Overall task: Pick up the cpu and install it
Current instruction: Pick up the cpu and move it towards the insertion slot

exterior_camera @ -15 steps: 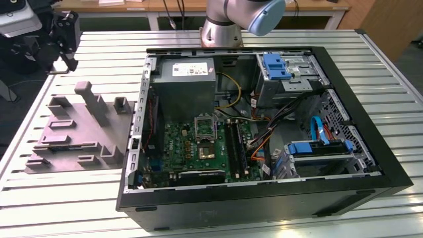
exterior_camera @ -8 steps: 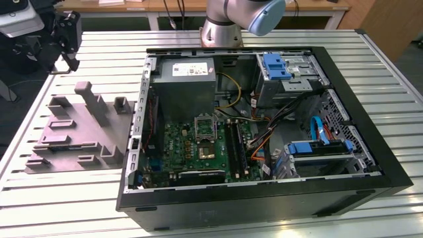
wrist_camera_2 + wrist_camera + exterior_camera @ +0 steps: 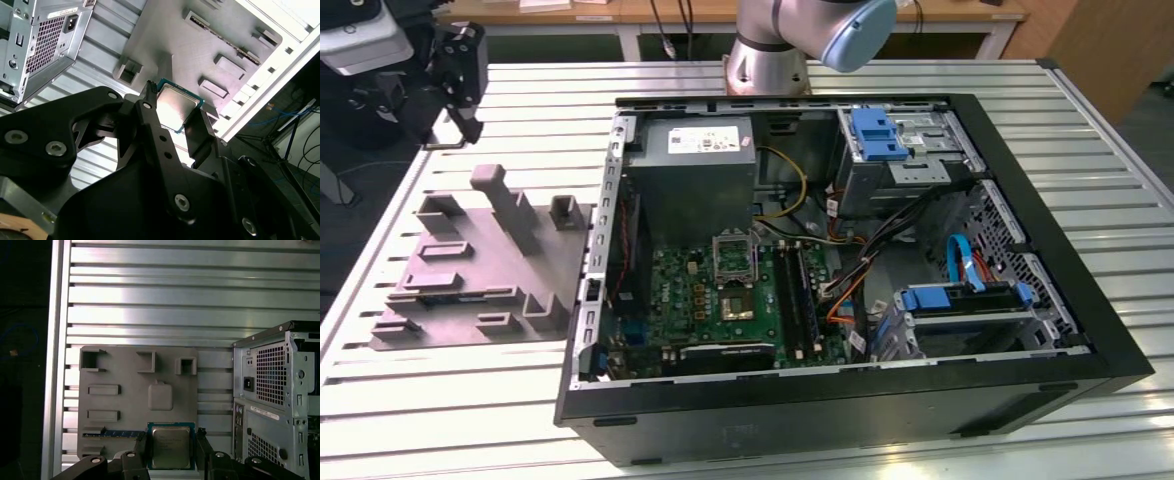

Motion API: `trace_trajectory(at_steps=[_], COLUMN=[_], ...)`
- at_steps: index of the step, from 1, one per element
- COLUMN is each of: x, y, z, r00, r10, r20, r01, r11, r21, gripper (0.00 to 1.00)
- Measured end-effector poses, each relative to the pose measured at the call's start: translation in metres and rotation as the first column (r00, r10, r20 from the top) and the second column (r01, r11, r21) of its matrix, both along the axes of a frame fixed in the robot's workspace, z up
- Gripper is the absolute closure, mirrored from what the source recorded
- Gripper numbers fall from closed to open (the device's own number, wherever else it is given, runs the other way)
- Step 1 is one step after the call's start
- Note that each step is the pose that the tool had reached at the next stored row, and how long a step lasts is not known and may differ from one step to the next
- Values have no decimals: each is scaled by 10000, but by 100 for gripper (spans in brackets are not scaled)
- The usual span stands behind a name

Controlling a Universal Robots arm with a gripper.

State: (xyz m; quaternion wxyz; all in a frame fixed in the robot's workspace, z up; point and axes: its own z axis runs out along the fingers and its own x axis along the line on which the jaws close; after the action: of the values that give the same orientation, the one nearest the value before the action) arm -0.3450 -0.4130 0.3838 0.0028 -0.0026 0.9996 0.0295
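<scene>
The cpu [image 3: 171,446], a small square chip with a silvery top and a greenish rim, sits between my two black fingers [image 3: 141,446] in both wrist views. My gripper [image 3: 175,112] is shut on the cpu [image 3: 179,107] and holds it in the air above the grey fixture plate [image 3: 130,405]. In the exterior view the gripper [image 3: 458,110] hangs at the far left, beyond the plate [image 3: 467,270]. The open computer case [image 3: 1067,330] lies in the middle, with the green circuit board [image 3: 707,295] and its metal-framed socket [image 3: 734,252] inside.
The grey plate carries raised blocks and pockets [image 3: 507,205]. The case holds a power supply [image 3: 700,150], cable bundles [image 3: 881,240] and blue drive brackets [image 3: 961,295]. The arm's base [image 3: 767,60] stands behind the case. The slatted metal table [image 3: 440,410] ends close on the exterior view's left.
</scene>
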Motion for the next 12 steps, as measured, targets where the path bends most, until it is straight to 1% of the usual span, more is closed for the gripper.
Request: trace_trajectory(at_steps=[12], x=[67], y=[0], z=[0], r00=[10000], r10=[0], r20=[1], r01=[0], r11=[10000], r21=[0], gripper=[53])
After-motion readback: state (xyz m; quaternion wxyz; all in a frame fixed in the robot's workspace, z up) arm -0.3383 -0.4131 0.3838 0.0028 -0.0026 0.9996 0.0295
